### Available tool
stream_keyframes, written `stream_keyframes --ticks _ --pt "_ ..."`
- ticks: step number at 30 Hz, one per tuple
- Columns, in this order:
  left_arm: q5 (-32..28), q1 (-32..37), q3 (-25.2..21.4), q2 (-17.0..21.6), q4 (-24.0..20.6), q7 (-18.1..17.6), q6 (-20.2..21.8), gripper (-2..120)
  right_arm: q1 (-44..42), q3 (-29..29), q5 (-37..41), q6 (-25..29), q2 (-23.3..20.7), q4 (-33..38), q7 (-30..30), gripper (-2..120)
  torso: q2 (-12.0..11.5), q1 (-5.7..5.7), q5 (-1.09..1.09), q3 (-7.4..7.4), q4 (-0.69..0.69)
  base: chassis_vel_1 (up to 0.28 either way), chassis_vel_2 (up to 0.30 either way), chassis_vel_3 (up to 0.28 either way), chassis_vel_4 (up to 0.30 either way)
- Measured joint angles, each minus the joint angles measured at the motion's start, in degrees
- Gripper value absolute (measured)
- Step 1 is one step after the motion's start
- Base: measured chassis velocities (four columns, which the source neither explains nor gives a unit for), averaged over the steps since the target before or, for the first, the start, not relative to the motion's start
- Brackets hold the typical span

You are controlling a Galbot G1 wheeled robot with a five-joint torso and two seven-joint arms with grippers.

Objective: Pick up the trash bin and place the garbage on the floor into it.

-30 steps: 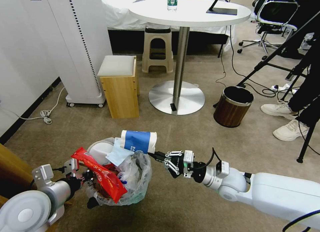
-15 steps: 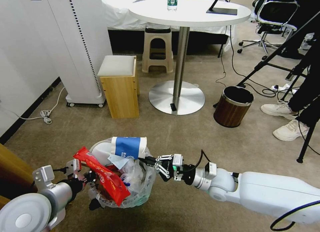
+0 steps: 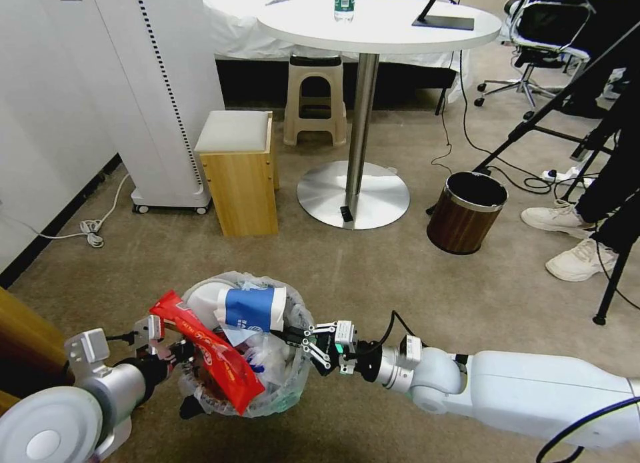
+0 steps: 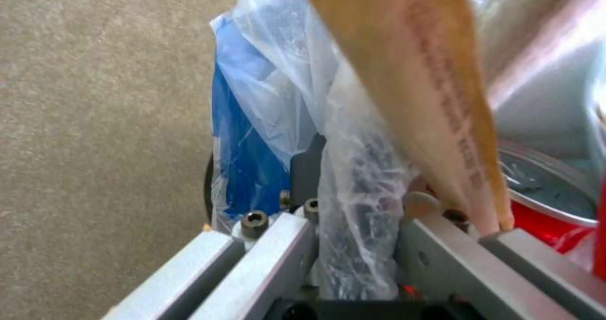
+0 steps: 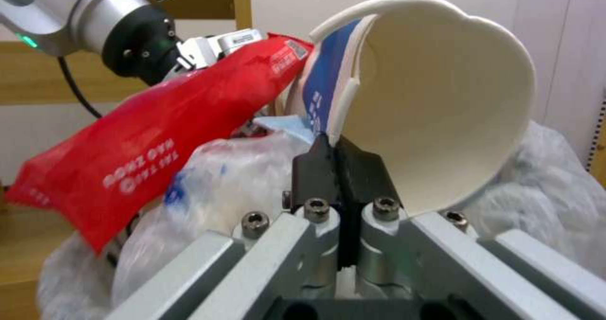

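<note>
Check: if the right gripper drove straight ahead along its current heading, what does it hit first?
Right gripper already pinches the blue paper cup; beyond it, probably the red wrapper in the trash bin.
</note>
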Motion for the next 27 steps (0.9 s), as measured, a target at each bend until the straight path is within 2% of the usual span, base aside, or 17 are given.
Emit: stream_keyframes --ticks 6,8,10,11,14,15,18,20,22,23,24,27 --pt "0.1 0.2 0.2 -0.1 -0.3 0.0 0.1 0 0.1 -0.1 0.1 -0.4 0.4 0.4 0.5 0 0.0 0.00 0.00 0.00 0.00 0.000 0.000 0.000 0.000" --pt "0.0 0.3 0.1 0.0 -0.5 0.0 0.1 0 -0.1 0.0 -0.1 -0.5 0.1 0.6 0.5 10 0.0 0.00 -0.01 0.00 0.00 0.000 0.000 0.000 0.000" --pt "0.0 0.3 0.1 0.1 -0.5 0.0 0.1 0 -0.2 0.0 -0.2 -0.6 0.0 0.6 0.4 13 0.0 0.00 0.00 0.00 0.00 0.000 0.000 0.000 0.000" --pt "-0.1 0.3 0.0 0.2 -0.5 0.0 0.1 0 -0.4 0.2 -0.3 -0.6 -0.2 0.5 0.5 20 0.0 0.00 0.00 0.00 0.00 0.000 0.000 0.000 0.000" --pt "-0.3 0.0 0.0 0.2 -0.5 -0.1 0.1 0 -0.4 0.3 -0.6 -0.6 -0.4 0.7 0.4 27 0.0 0.00 -0.01 0.00 0.00 0.000 0.000 0.000 0.000" --pt "-0.4 -0.3 0.0 0.2 -0.2 -0.1 0.1 0 -0.4 0.3 -0.9 -0.6 -0.5 0.8 0.5 35 0.0 0.00 0.00 0.00 0.00 0.000 0.000 0.000 0.000" --pt "-0.6 -0.6 0.1 0.2 0.0 -0.2 0.0 0 -0.2 0.2 -0.9 -0.7 -0.7 1.1 0.4 42 0.0 0.00 -0.01 0.00 0.00 0.000 0.000 0.000 0.000" --pt "-0.6 -0.9 0.2 0.1 0.6 -0.2 0.0 0 0.1 -0.3 -0.8 -0.8 -1.0 1.7 0.4 56 0.0 0.00 -0.01 0.00 0.00 0.000 0.000 0.000 0.000" --pt "-0.6 -0.9 0.2 0.1 0.7 -0.2 0.0 0 0.1 -0.4 -0.8 -0.8 -1.0 1.8 0.4 56 0.0 0.00 -0.01 0.00 0.00 0.000 0.000 0.000 0.000" --pt "-0.7 -1.2 0.2 -0.1 1.2 -0.2 -0.1 0 0.3 -0.7 -0.8 -1.0 -1.1 2.2 0.4 64 0.0 0.00 -0.01 0.00 0.00 0.000 0.000 0.000 0.000" --pt "-0.7 -1.2 0.2 -0.1 1.2 -0.2 -0.1 0 0.3 -0.7 -0.8 -1.0 -1.1 2.2 0.4 64 0.0 0.00 -0.01 0.00 0.00 0.000 0.000 0.000 0.000" --pt "-0.8 -1.4 0.1 -0.1 1.8 -0.2 -0.2 0 0.5 -0.7 -0.7 -1.1 -1.3 2.9 0.3 79 0.0 0.00 0.00 0.00 0.00 0.000 0.000 0.000 0.000"
